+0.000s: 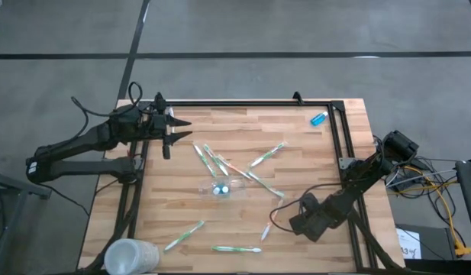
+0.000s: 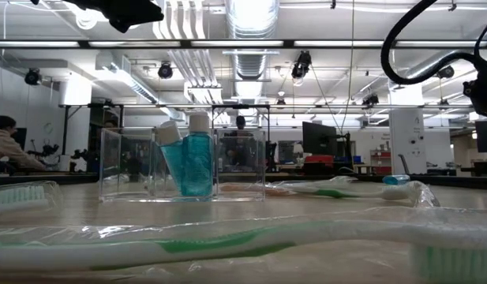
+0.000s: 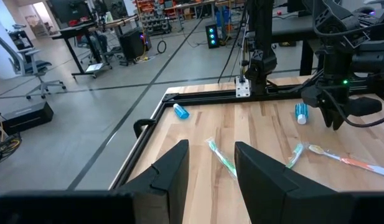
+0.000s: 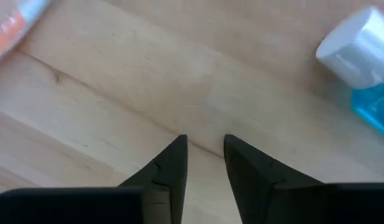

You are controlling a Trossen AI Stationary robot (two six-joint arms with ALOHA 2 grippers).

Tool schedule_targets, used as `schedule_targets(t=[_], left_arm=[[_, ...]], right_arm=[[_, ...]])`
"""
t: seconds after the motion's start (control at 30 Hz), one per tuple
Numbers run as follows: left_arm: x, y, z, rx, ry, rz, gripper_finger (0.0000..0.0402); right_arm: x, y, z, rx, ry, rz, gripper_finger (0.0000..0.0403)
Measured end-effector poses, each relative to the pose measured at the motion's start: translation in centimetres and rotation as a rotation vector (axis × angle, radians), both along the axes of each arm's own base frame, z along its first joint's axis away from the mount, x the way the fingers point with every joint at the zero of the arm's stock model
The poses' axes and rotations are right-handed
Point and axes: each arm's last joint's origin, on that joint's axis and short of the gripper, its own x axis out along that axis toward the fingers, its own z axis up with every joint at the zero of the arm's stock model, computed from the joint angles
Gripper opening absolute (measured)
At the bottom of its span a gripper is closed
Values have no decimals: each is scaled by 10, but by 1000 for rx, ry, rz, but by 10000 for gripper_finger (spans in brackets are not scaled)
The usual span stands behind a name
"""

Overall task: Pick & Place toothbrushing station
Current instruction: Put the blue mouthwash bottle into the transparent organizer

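Near the middle of the bench [image 1: 311, 160] we see the toothbrushing station [image 1: 220, 187], a clear holder standing upright with two blue tubes [image 2: 188, 162] inside it. Wrapped toothbrushes [image 1: 267, 155] lie scattered around it, none of them in the holder. At the bench's near right side we find the right hand [image 4: 204, 155] low over the bare wood, its fingers a narrow gap apart with nothing between them. A loose blue tube with a white cap [image 4: 366, 56] lies just beside it. Over the far left edge the left hand [image 3: 210, 162] hangs with its fingers parted and empty, well apart from the holder. We also see another blue tube [image 1: 319, 118] near the far right corner and a frosted white cup [image 1: 130, 256] at the near left corner.
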Motion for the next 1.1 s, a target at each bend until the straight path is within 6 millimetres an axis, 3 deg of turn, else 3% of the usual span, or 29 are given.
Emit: schedule_targets(t=[0.17, 0.4, 0.83, 1.1], left_arm=[[0, 0, 0, -3, 1, 0, 133], [1, 0, 0, -2, 1, 0, 133], [1, 1, 0, 3, 3, 16, 133], [3, 2, -2, -1, 14, 16, 133]], right_arm=[[6, 0, 7, -78, -97, 43, 127], [18, 11, 32, -121, -148, 406, 137], [20, -28, 85, -276, 294, 557, 142], [22, -32, 95, -280, 324, 561, 140]])
